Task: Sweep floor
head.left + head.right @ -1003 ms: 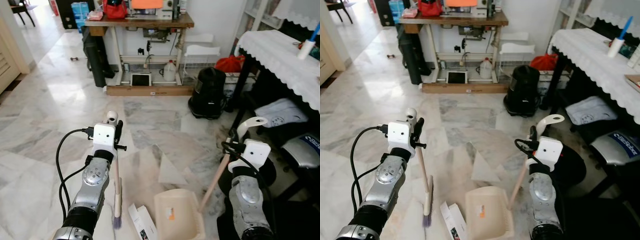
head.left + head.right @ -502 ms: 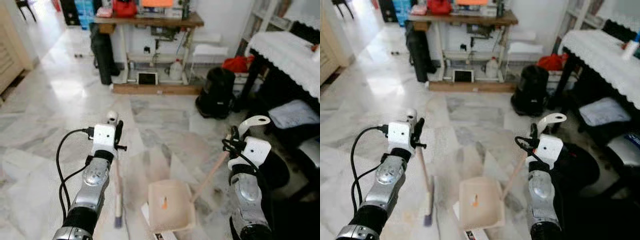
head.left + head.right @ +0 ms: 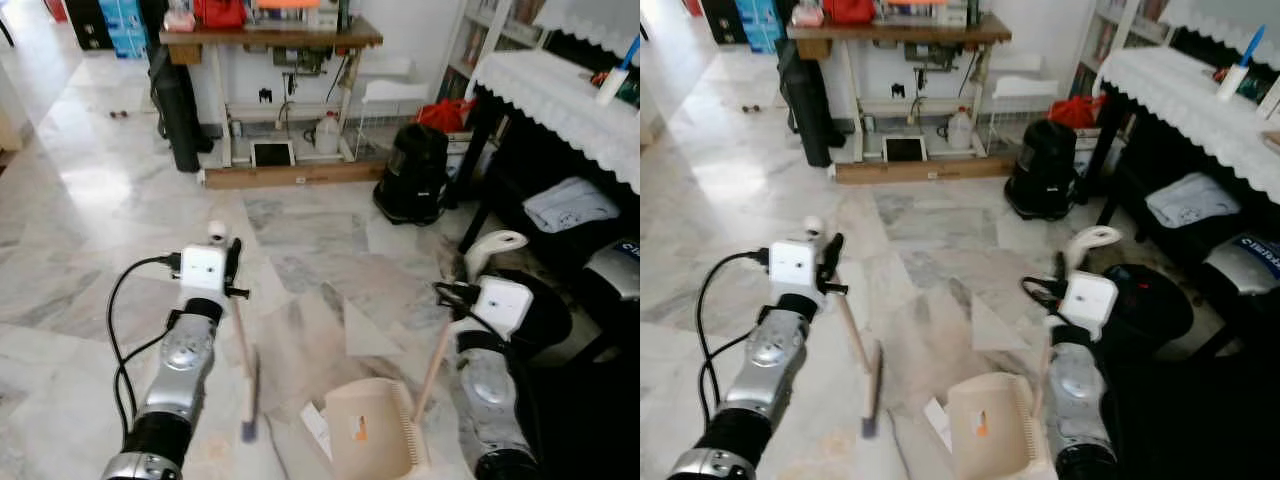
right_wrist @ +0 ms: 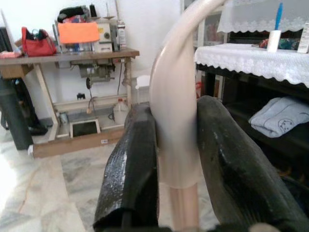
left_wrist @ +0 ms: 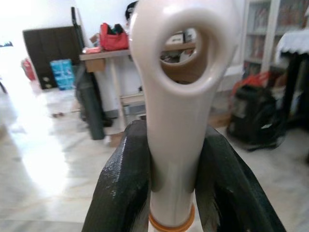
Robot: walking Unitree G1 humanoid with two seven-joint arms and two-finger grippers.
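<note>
I note white card (image 3: 316, 430) lying between broom (image 3: 247, 395), pinched by left gripper (image 5: 171, 193), and dustpan (image 3: 372, 440), clamped by right gripper (image 4: 176, 159).

You have a bright, evenly lit room in the head views, with daylight entering from the far left and laying a white glare patch on the polished marble floor (image 3: 95, 185), while the space under the cloth-covered table (image 3: 560, 85) on the right falls into deep shadow. You will find the background softened and the broom (image 3: 246, 385) head smeared by motion blur, and the lower corners soft. In the left wrist view the left side is blown out to white and the fingers (image 5: 123, 186) are soft at close range; the right wrist view is evenly exposed.
</note>
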